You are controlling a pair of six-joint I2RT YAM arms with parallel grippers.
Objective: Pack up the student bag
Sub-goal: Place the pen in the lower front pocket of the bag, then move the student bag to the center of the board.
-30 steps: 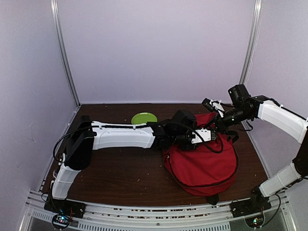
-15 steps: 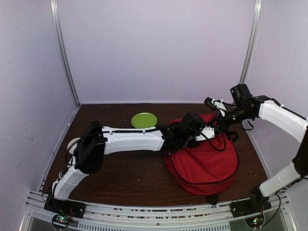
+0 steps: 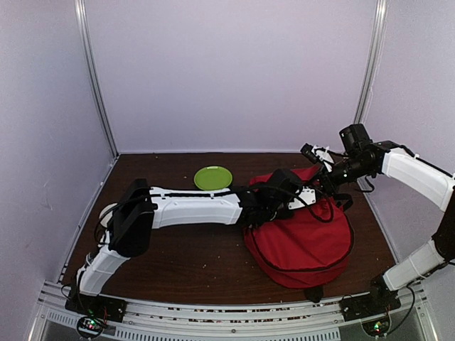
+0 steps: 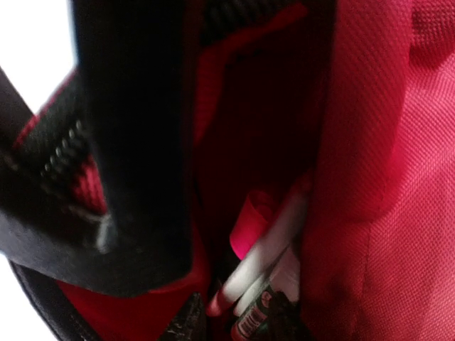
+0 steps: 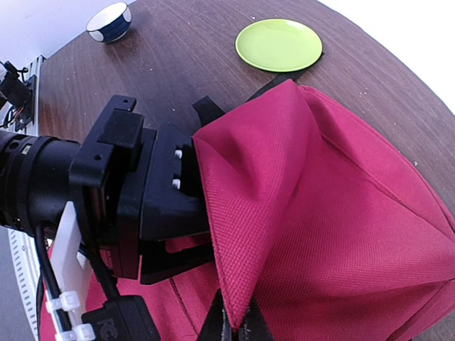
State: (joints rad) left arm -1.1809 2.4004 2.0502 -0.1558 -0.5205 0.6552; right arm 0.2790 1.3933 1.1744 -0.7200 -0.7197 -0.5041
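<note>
The right gripper (image 5: pixel 234 328) pinches a raised fold of the red bag (image 5: pixel 341 234), its tips closed on the cloth. The left arm (image 5: pixel 106 192), black at the wrist, reaches under that fold, its fingers hidden. On the table (image 5: pixel 163 64), a green plate (image 5: pixel 279 45) lies just beyond the bag, and a bowl (image 5: pixel 109 21) sits near the table's edge.

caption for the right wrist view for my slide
Right end effector pinches the red bag open while the left arm reaches inside; green plate and bowl behind.
</note>
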